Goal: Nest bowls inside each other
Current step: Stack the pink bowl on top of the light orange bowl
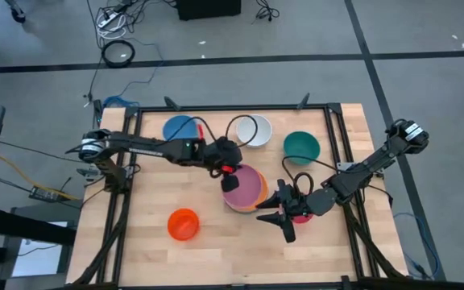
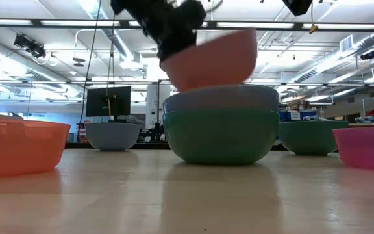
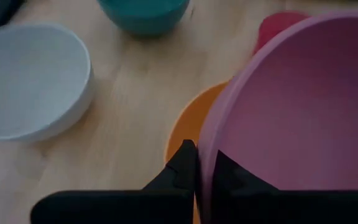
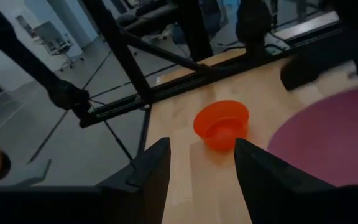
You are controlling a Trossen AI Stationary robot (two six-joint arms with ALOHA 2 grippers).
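- The left gripper (image 1: 230, 171) is pinched tight on the rim of the pale pink round plastic bowl (image 1: 243, 186); in the left wrist view one dark finger sits outside the wall and one inside.
- That pink bowl hangs tilted just above a stack in the middle of the table: in the low view a light blue bowl (image 2: 221, 99) sits nested in a sage green bowl (image 2: 219, 135), and an orange bowl's (image 3: 188, 121) rim peeks out beneath the pink one.
- The step in hand, as I judge it, is seating the pink bowl on the stack; the next move calls for levelling it, centring it over the rims, lowering, then letting go.
- The right gripper (image 1: 283, 219) hovers just beside the stack with its jaws spread and nothing between them, over a magenta bowl (image 2: 367, 147).
- Room is tight on that side: the right arm and the magenta bowl crowd the stack.
- Still loose: a red-orange bowl (image 1: 183, 224) near the front, and a blue bowl (image 1: 179, 127), white bowl (image 1: 256, 131) and teal bowl (image 1: 301, 146) along the far edge.
- The wooden table (image 1: 216, 246) has open room at the front; a black frame rail (image 1: 232, 109) borders it.
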